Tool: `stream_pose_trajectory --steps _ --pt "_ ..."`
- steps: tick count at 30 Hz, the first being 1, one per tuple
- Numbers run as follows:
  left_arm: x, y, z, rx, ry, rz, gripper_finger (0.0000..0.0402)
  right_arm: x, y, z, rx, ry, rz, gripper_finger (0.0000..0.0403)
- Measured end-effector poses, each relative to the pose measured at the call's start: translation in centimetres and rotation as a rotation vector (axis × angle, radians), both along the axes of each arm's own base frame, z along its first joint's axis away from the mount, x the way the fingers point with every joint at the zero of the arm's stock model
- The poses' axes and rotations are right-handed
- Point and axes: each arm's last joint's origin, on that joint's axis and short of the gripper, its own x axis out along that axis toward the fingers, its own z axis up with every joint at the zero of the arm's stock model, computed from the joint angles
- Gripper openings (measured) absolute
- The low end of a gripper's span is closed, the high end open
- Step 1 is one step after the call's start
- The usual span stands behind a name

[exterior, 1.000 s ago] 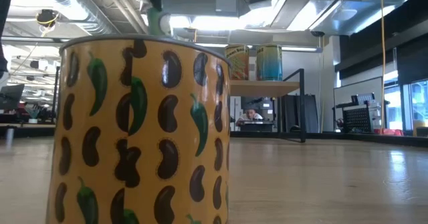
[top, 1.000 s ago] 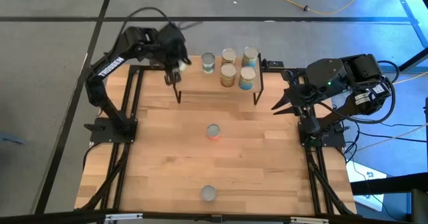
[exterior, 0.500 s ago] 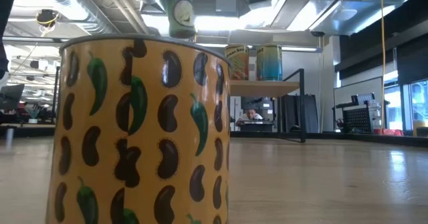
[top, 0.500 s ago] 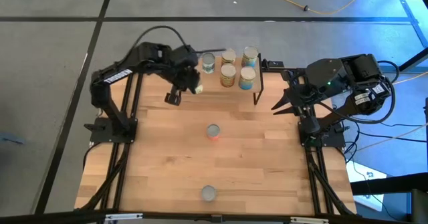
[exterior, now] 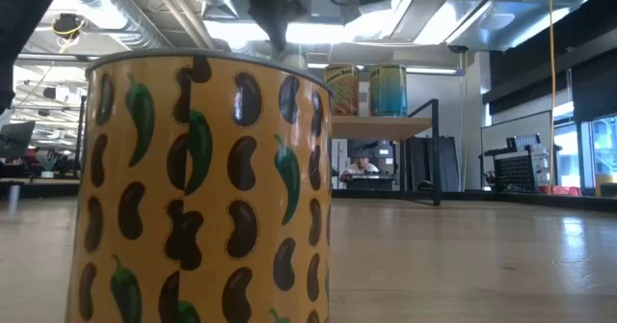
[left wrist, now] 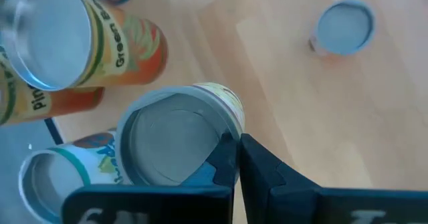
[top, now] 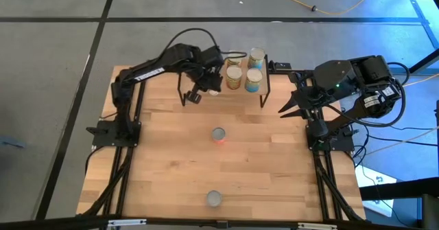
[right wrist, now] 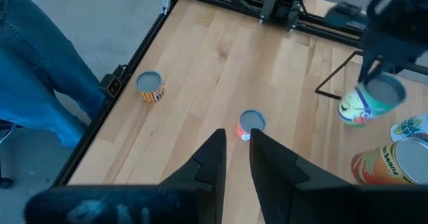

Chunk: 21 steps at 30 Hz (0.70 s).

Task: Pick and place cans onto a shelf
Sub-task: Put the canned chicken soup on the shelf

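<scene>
Two cans stay on the desk (top: 171,147) before the shelf (top: 241,91), where the left gripper (top: 206,87) has its jaws clenched on a green-labelled can (right wrist: 364,102), while the right gripper (top: 287,106) waits with jaws released.

Both arms are dark, jointed metal. The left arm (top: 147,71) bears white lettering and a looping black cable. The right arm (top: 343,79) trails black cables

Robotics lab or workshop, exposed ceiling ducts (exterior: 125,5), concrete floor (top: 55,65), desks with monitors (exterior: 24,140) behind
</scene>
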Motion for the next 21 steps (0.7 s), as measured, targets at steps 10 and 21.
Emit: stream_pose_trajectory --steps 10,21 --pt "0.9 3.1 -2.4 -0.009 0.068 0.018 0.0000 0.0 0.0 0.0 0.000 0.000 0.000 0.0069" --pt "1.1 4.1 -2.6 -0.021 0.026 0.028 0.0000 0.0 0.0 0.0 0.000 0.000 0.000 0.0069"
